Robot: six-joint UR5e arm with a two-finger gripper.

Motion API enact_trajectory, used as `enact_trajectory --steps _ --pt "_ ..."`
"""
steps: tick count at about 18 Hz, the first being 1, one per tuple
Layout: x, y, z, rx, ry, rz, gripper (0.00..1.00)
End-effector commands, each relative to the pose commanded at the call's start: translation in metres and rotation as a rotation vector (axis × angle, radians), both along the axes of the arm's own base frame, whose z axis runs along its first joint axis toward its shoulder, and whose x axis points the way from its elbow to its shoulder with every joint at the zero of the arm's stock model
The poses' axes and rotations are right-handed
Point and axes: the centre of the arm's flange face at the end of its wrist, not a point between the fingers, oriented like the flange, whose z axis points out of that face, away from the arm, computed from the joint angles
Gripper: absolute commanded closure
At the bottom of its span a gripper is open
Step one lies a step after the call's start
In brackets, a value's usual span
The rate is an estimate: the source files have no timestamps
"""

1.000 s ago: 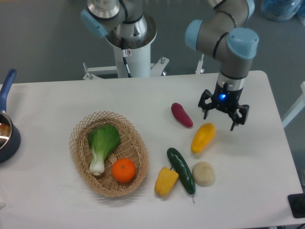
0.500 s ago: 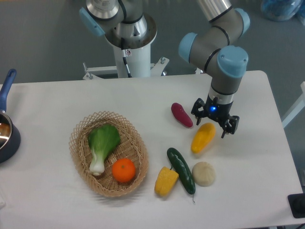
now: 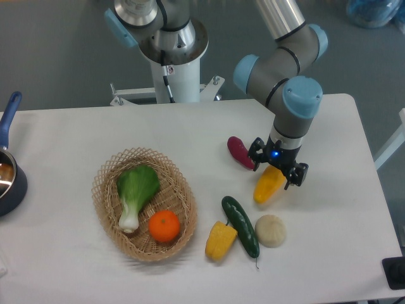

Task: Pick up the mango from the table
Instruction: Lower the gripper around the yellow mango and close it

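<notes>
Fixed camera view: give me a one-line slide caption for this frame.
Open two-finger gripper poised over the glossy yellow-orange mango on the white table, beside the purple sweet potato.

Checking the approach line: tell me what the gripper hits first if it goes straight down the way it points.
Most likely the mango: the open gripper points down right over its upper end. Its height above the fruit is unclear.

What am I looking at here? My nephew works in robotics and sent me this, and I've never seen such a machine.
It is a robot arm filmed from one fixed camera above a white table. Its two-finger gripper hangs open over the upper end of a yellow mango, holding nothing. Nearby lie a purple sweet potato, a cucumber, a corn piece and a pale round item. A wicker basket holds a leafy green vegetable and an orange. A pot sits at the left edge.
</notes>
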Motion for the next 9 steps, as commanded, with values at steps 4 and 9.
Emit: enact_trajectory --steps 4,9 --pt "0.003 0.003 -0.010 -0.015 -0.015 -0.006 0.00" --pt "0.001 0.001 -0.015 -0.042 -0.012 -0.005 0.00"
